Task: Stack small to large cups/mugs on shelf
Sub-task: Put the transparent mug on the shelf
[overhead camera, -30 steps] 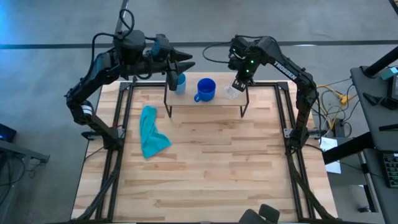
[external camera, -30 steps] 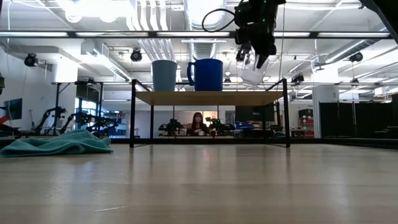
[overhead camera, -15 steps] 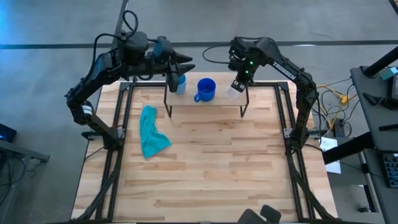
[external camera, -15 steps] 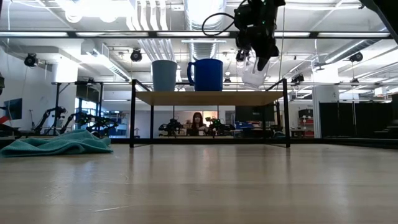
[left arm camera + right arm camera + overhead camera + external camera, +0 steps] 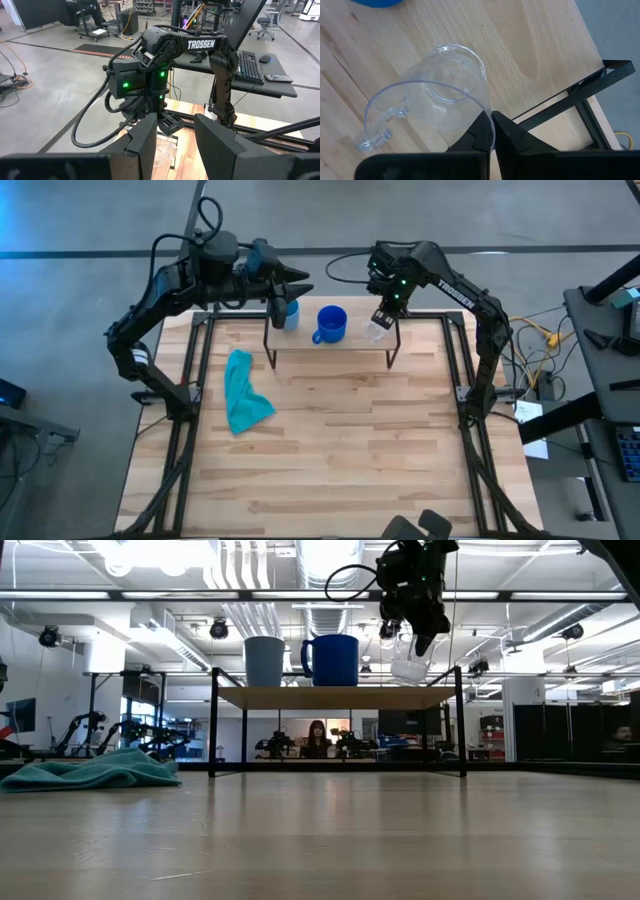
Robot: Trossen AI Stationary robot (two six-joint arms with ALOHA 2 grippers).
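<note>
teal cloth (image 5: 244,392): crumpled soft rag lying on the big wooden table (image 5: 340,450), out at about 9 o'clock from the table's middle. Not part of the job, so leave it be.

left gripper (image 5: 296,283): parked up at 11 o'clock, high above the small light-blue handleless cup (image 5: 290,312). Its two dark fingers (image 5: 145,140) stand apart with nothing between them, so it's just waiting.

light-blue cup: already standing upright on the left end of the shelf.

royal-blue mug with a handle (image 5: 330,324): upright on the shelf, just right of the light-blue cup, close to 12 o'clock.

low light-wood shelf on thin black legs (image 5: 340,697): spans the far edge of the table. Its right end looks free for one more cup.

small clear glass cup (image 5: 410,660): pinched by its rim in the right gripper (image 5: 491,131), hanging just above the shelf's right end at roughly 1 o'clock. It doesn't look to be touching the board yet.

right gripper: fingers squeezed tight on the glass wall, one inside the rim and one outside.

how I'd do this bit: looks like the set-down step. Level the base first, since the wrist view shows the cup tilted. Lower slowly until the bottom sits flat, keep it off the shelf edge and clear of the mug, then open and lift straight out.

risk: thin rim grip on smooth glass, so my guess is it could slip or tip if released early.
</note>
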